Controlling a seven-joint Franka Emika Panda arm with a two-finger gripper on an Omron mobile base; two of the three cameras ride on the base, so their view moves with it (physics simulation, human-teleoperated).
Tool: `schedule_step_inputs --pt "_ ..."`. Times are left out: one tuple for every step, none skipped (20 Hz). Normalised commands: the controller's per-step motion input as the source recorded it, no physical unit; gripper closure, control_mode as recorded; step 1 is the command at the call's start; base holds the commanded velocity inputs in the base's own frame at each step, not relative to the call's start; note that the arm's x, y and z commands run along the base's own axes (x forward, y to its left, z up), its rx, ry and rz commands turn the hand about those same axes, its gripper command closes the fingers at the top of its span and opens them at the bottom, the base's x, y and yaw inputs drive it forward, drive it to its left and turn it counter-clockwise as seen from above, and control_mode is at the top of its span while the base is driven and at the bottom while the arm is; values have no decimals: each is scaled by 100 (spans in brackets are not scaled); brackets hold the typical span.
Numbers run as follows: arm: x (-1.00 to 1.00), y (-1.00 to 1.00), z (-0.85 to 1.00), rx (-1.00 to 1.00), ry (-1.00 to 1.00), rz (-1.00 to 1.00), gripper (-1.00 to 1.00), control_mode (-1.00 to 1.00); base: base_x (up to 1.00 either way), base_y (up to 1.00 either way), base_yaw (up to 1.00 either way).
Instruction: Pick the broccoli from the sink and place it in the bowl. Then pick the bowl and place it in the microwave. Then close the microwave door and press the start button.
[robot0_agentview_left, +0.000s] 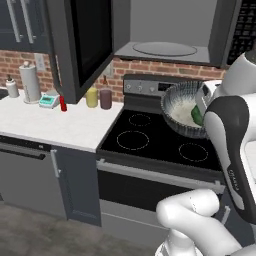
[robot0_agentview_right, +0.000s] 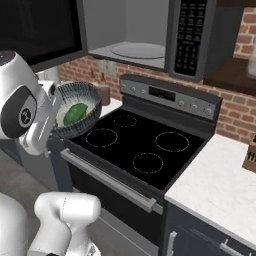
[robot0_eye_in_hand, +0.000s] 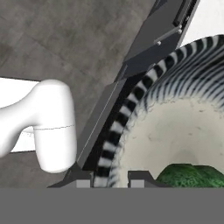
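Broccoli: lying inside bowl, on its whitish floor. Bowl: I hold it tilted above the stove, left front corner, gripper fingers pinching its rim. Microwave: above, door swung open, glass turntable bare

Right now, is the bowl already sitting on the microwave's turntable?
No. The bowl, with the broccoli inside, hangs tilted above the stove's front edge, while the turntable is bare.
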Motion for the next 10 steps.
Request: schedule_step_inputs --pt "0 0 0 0 0 0 100 100 50 10 20" --pt "0 0 0 0 0 0 100 100 58 10 21" --pt "0 0 0 0 0 0 100 100 66 1 21" --pt "0 0 0 0 0 0 100 100 63 0 21" --pt "0 0 0 0 0 0 100 100 59 0 18" --pt "0 0 0 0 0 0 100 100 51 0 15" --pt "0 0 0 0 0 0 100 100 57 0 12" --pt "0 0 0 0 0 0 100 100 66 0 12" --pt "0 0 0 0 0 0 100 100 71 0 17" --pt "0 0 0 0 0 0 100 100 72 0 17"
